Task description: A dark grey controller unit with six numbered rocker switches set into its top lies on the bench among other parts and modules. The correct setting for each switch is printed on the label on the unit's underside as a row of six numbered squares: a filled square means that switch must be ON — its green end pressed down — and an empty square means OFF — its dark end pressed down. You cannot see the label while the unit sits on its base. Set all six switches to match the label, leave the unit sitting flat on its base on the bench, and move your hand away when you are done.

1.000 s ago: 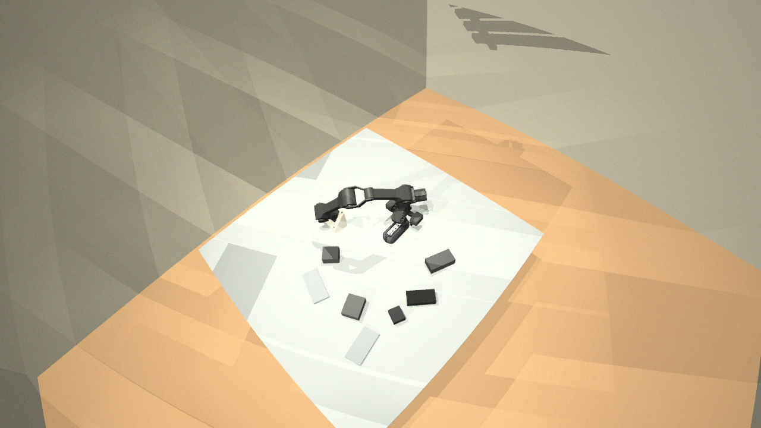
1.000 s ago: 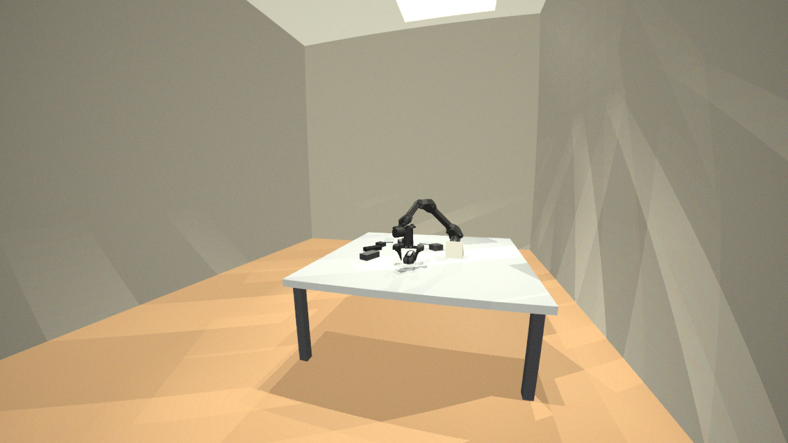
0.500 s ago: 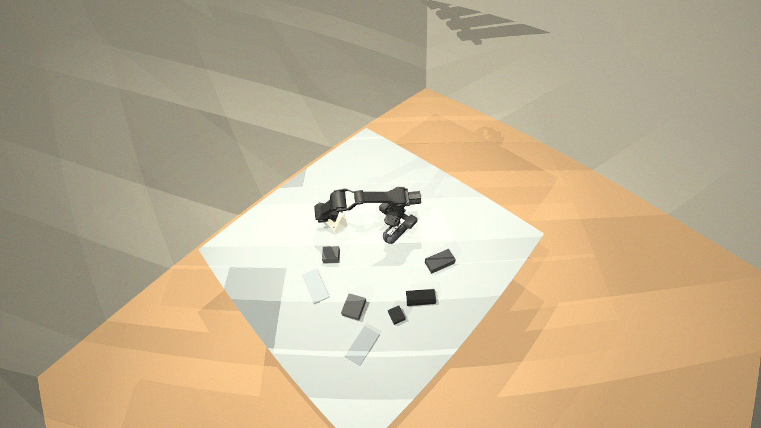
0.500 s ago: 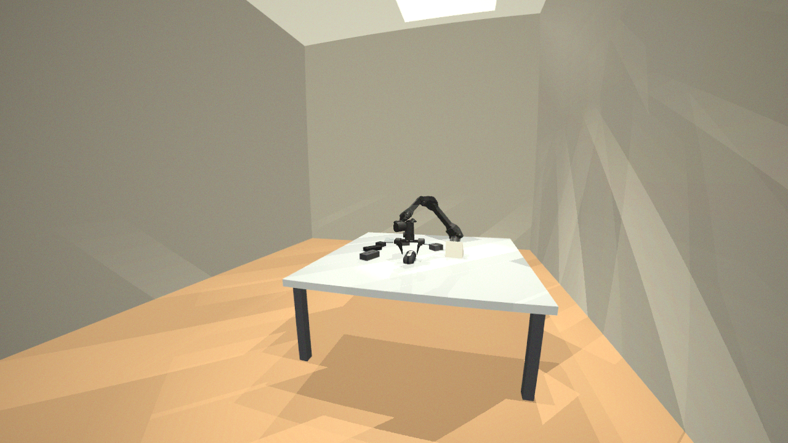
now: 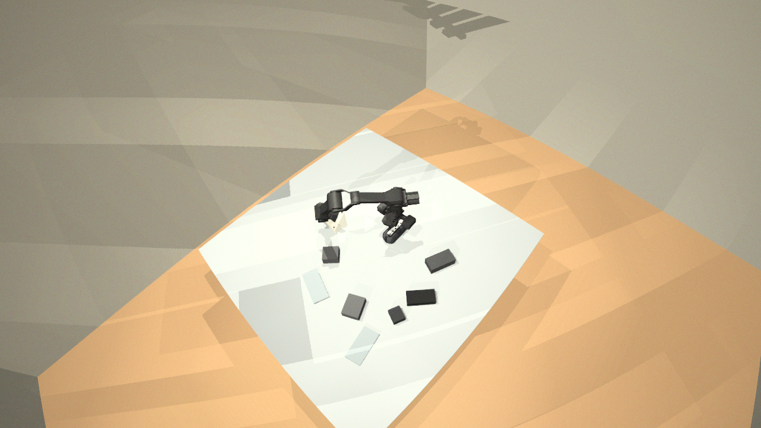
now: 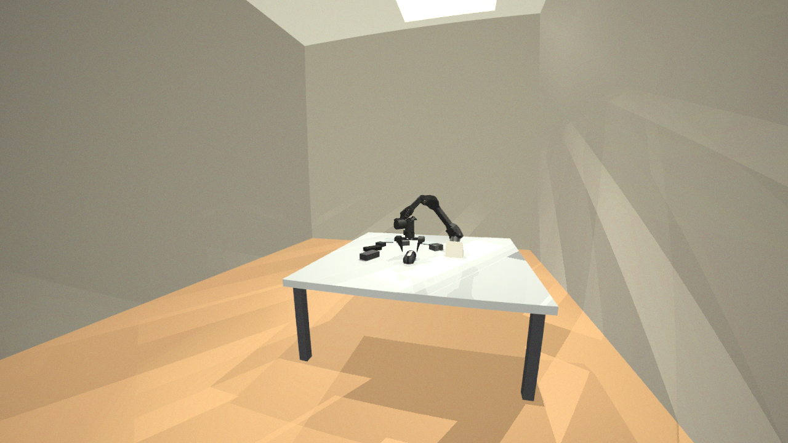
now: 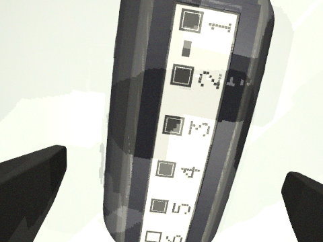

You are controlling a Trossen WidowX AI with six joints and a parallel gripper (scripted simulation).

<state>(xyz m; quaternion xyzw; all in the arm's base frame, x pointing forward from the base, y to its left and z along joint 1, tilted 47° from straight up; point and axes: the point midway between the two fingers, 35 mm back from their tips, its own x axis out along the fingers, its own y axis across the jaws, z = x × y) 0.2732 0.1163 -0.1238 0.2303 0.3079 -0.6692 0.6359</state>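
The dark grey controller unit (image 5: 389, 238) (image 6: 409, 258) (image 7: 132, 134) lies on the bench (image 5: 478, 229) (image 6: 341, 278) with its underside up. The wrist view shows its white label (image 7: 193, 104): squares 1 to 5 are filled, and square 6, partly cut off by the frame edge, is an empty outline. The switches are on the hidden side. My gripper (image 6: 409, 251) (image 7: 180, 171) is open and empty. Its fingers stand wide on both sides of the unit, with a gap on each side in the wrist view. In the top view the fingertips are not distinguishable.
Dark blocks (image 5: 330, 254) (image 5: 440, 260) (image 5: 421, 296) (image 5: 396, 315) and a grey block (image 5: 354, 306) lie around. Two pale flat plates (image 5: 315, 286) (image 5: 362, 346) lie among them. A cream block (image 5: 336, 222) (image 6: 454, 250) stands by the arm's far end.
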